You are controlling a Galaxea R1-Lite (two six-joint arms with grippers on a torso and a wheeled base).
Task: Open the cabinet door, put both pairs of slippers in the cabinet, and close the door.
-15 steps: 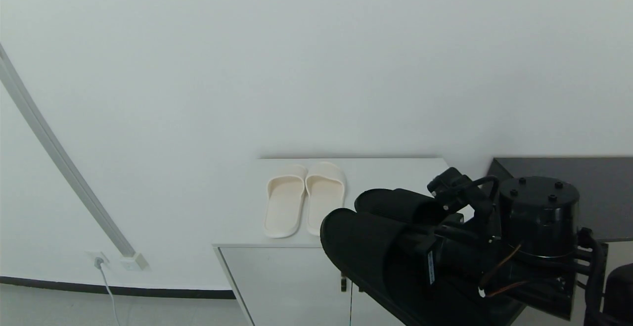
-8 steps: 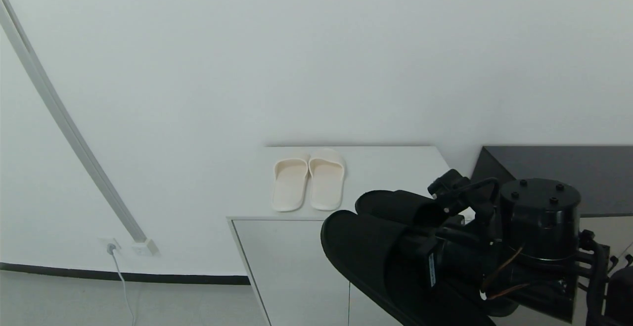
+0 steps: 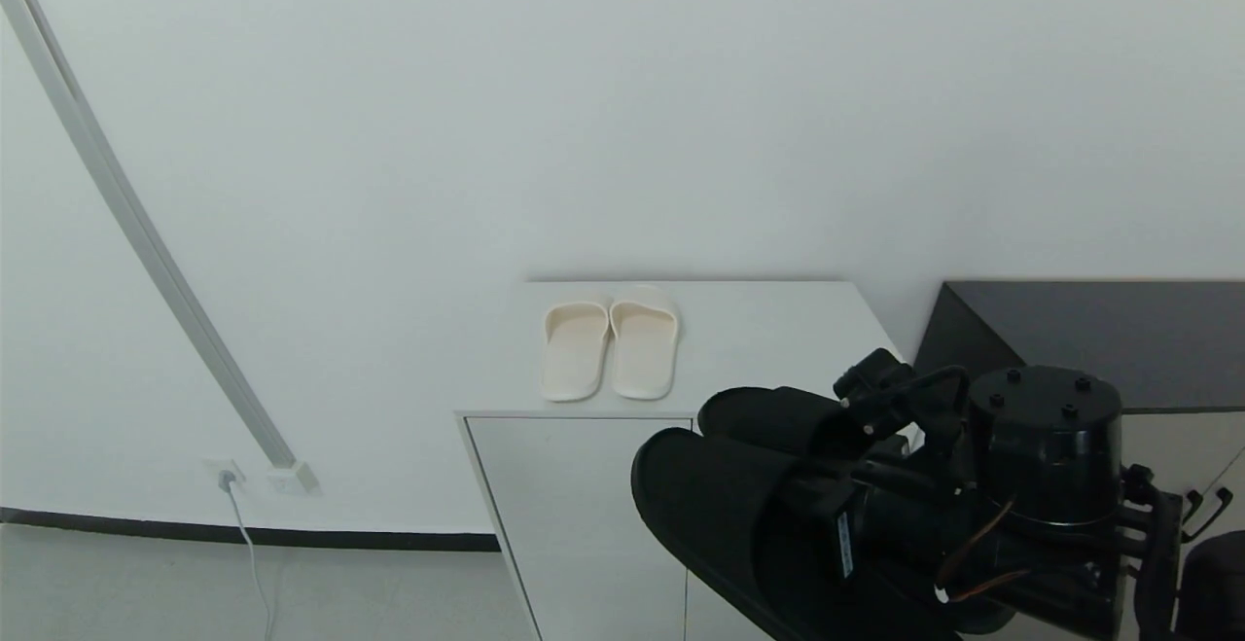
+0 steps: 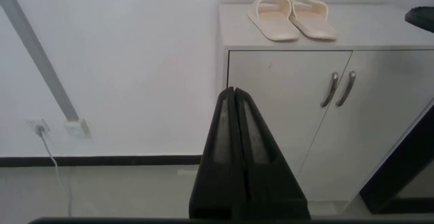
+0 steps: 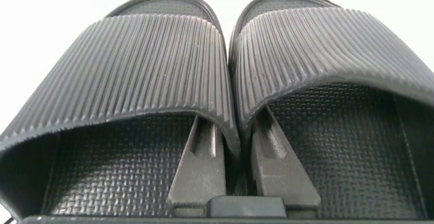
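A pair of cream slippers (image 3: 610, 349) lies side by side on top of the white cabinet (image 3: 768, 330); the pair (image 4: 291, 18) also appears in the left wrist view. The cabinet's two doors (image 4: 288, 108) are shut, their metal handles (image 4: 339, 89) side by side. My right gripper (image 5: 234, 159) is shut on a pair of black slippers (image 3: 739, 485), its fingers (image 5: 196, 163) under the straps, pinching the inner edges together. It holds them in the air in front of the cabinet, at the lower right of the head view. My left gripper (image 4: 234, 102) is shut, low and left of the cabinet.
A dark cabinet (image 3: 1089, 339) stands right of the white one. On the wall to the left run a slanted grey conduit (image 3: 126, 213) and a socket with a white cable (image 3: 233, 495). The grey floor (image 3: 243, 592) left of the cabinet is open.
The head camera has shifted, so the cabinet and cream slippers look smaller and farther. The right gripper still holds the black slippers in about the same place.
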